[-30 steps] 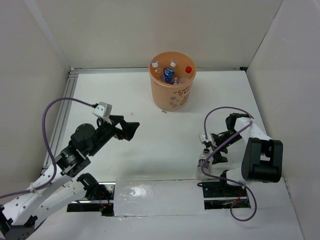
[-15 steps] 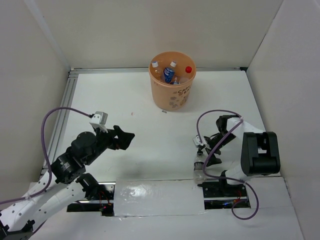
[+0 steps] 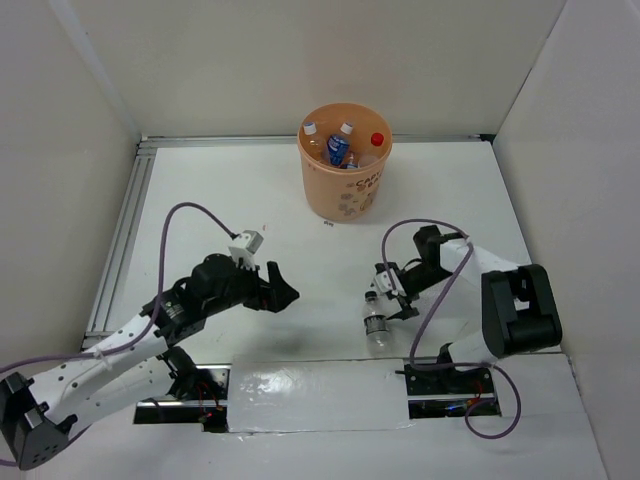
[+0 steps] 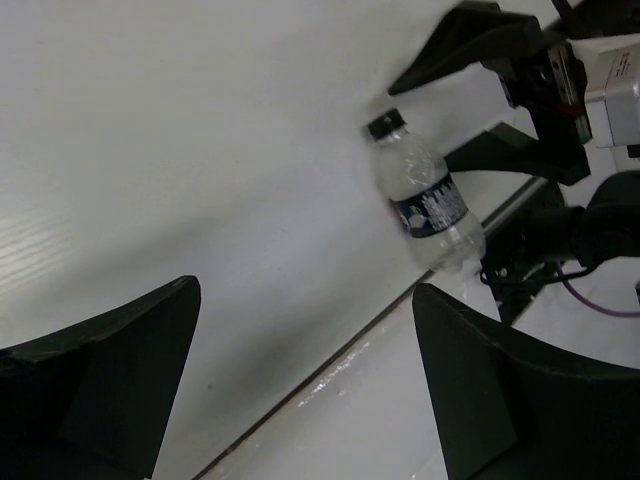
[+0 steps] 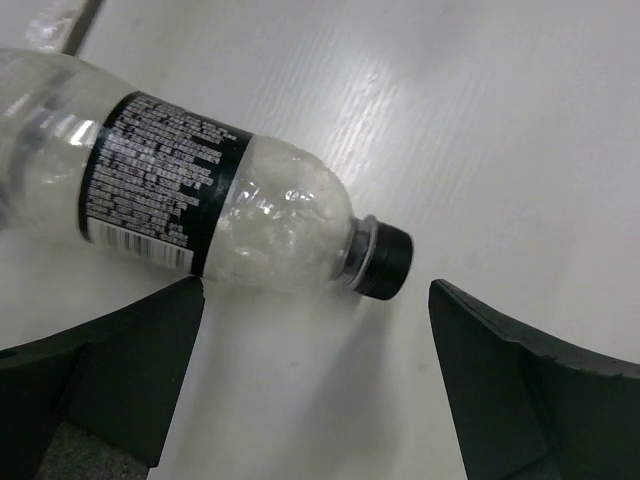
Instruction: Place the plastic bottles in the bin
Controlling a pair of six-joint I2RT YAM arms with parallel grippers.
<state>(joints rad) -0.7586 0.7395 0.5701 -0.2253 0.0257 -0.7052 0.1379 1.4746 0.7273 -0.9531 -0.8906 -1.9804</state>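
Both arms have swung in toward the middle over the last second, and the bottle (image 3: 376, 325) has slid toward the left arm's side along with them. Closest in, the left gripper (image 3: 287, 291) hangs well above the table (image 3: 200, 200) with its fingers spread wide and nothing in them. From its own camera, the bottle is ahead of it and off past its right finger, well clear of both tips. Across from it, the right gripper (image 3: 388, 292) is just as wide open and isn't gripping anything either. The bottle lies on its side on the table, crosswise just beyond that gripper's fingertips. I can't see either finger touching it. It's a clear, crinkly one with a black label (image 5: 160, 180) and a black cap (image 5: 385, 260). The cap end sits in front of the gap between the right gripper's fingers, and the body runs out past one finger. So that one is still out on the table, right in front of the right gripper. Way out ahead of both grippers, at the far end of the table, the bin (image 3: 345, 195) stands upright. It already holds several bottles (image 3: 338, 148), and I can make out two white caps, a red cap and a blue label.
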